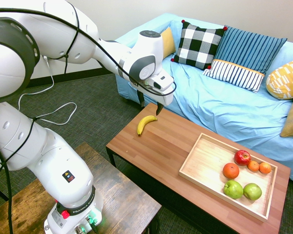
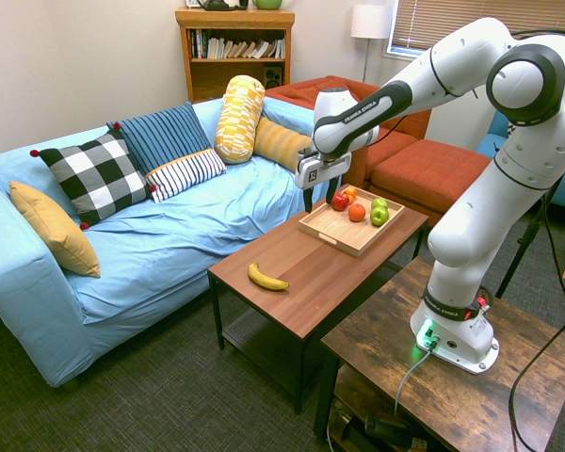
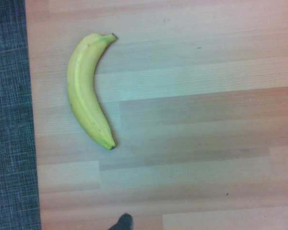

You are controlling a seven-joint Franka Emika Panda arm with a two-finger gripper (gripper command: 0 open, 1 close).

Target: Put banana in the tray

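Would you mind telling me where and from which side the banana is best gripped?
Probably at its thick middle, from straight above: the banana lies flat on the table with nothing beside it. The pincer should close across the narrow width.

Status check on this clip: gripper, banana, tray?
Gripper open, empty, above table. Banana on table, near sofa-side end, untouched. Tray at other end holds apples and oranges; near half bare. Path clear.

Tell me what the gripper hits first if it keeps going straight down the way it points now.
Most likely bare table, not the banana: the gripper points down, and the wrist view shows the banana off to one side. Depth is uncertain.
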